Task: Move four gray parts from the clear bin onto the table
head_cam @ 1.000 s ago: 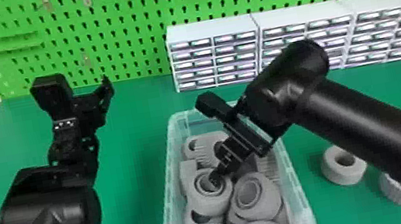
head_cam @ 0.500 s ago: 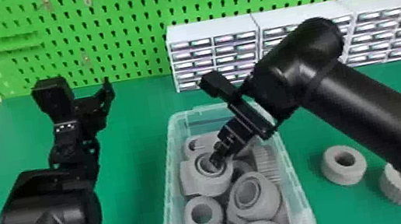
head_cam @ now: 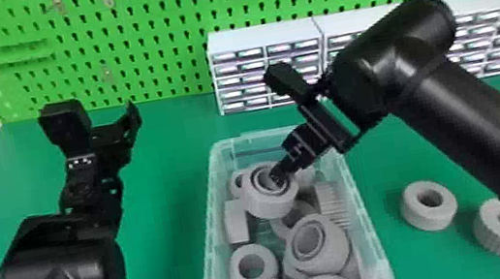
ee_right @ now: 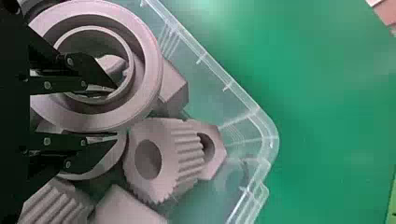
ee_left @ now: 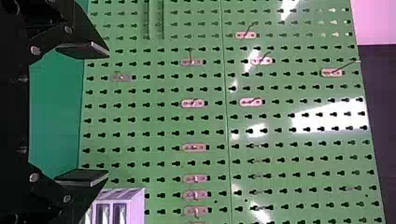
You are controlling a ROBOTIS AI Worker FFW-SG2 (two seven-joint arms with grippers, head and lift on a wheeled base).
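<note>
Gray ring (head_cam: pixel 271 207), thick and smooth, with stepped hole, wall pinched in right gripper (head_cam: pixel 277 177), left gripper (head_cam: pixel 113 121) spread wide, empty

Head view brightly, evenly lit; soft shadow cast on table (head_cam: pixel 156 143) beside clear bin (head_cam: pixel 218 255); gray parts (head_cam: pixel 335 254) gently shaded, their hollows darkened; dull highlights caught on right arm (head_cam: pixel 406 57); in left wrist view, pegboard (ee_left: pixel 215 84) marked by hard white glare patches, strongest toward one edge; direction of light source not determinable; in right wrist view, pale sheen spread over table, thin glints picked up along bin rim.
</note>
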